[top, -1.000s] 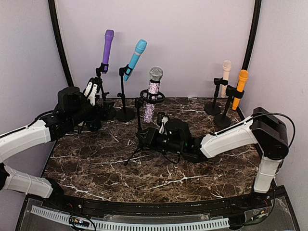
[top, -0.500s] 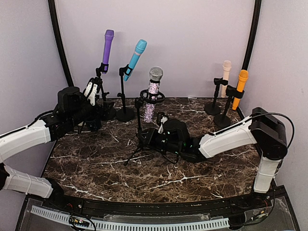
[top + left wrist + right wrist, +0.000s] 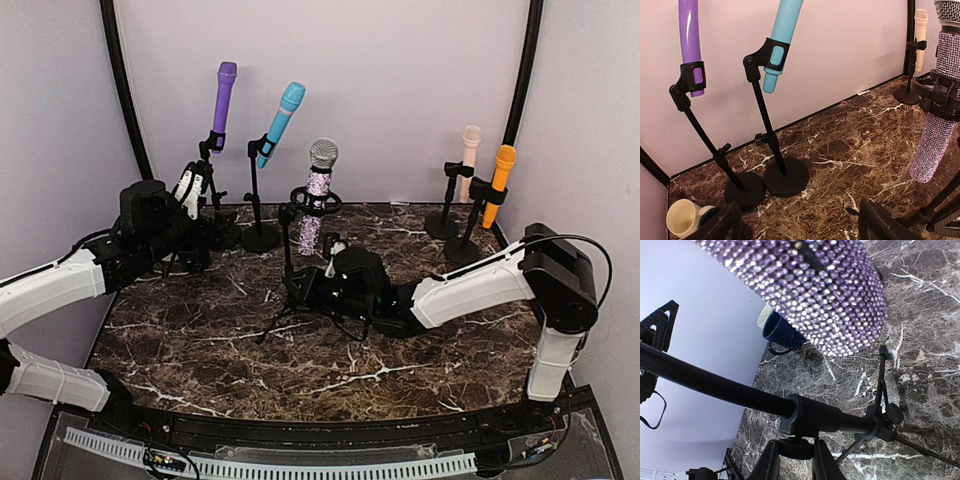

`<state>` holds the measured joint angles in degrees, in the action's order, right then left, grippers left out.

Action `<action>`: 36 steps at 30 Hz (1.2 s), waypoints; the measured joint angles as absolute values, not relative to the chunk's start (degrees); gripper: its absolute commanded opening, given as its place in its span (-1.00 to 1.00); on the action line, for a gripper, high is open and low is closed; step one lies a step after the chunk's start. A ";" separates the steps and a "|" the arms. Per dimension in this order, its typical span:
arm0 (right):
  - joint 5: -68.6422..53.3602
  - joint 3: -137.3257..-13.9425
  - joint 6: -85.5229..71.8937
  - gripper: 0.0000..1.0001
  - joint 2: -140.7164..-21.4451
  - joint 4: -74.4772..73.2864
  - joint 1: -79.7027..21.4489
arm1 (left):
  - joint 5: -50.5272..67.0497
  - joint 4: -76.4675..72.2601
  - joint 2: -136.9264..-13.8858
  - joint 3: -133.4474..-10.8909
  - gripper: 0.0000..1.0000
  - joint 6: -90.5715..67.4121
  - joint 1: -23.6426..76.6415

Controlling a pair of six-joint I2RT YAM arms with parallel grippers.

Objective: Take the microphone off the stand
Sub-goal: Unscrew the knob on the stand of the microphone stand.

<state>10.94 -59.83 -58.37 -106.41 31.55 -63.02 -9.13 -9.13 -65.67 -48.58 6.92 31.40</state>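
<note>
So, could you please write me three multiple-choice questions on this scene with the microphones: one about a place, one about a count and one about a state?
1. Where does the orange microphone stand?
A: by the near left edge. B: in the middle of the scene. C: at the far right, close to the wall.

2. How many microphones sit in stands?
A: three. B: five. C: seven.

3. How do the jaws of the left gripper stand?
A: wide open, gripping nothing. B: shut on a cable. C: shut on a cup.

Answers:
1 C: it stands beside the cream microphone at the far right.
2 B: purple microphone, blue microphone, glitter microphone, cream and orange.
3 A: the left wrist view shows its fingers far apart.
</note>
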 measured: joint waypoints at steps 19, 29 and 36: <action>24.01 -69.23 -49.21 -0.88 -106.96 13.34 -67.22 | -9.74 -9.13 -65.54 -48.27 0.65 7.31 31.40; 33.06 -75.24 -43.42 -0.87 -109.45 5.13 -69.89 | -9.78 -9.13 -65.54 -48.25 0.65 7.35 31.40; 38.57 -79.24 -39.83 -0.85 -111.59 0.30 -71.37 | -9.91 -9.13 -65.47 -48.25 0.65 7.38 31.40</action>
<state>38.57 -79.24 -39.83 -111.59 0.30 -71.37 -9.91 -9.13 -65.47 -48.25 7.38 31.40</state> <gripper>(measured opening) 0.187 0.827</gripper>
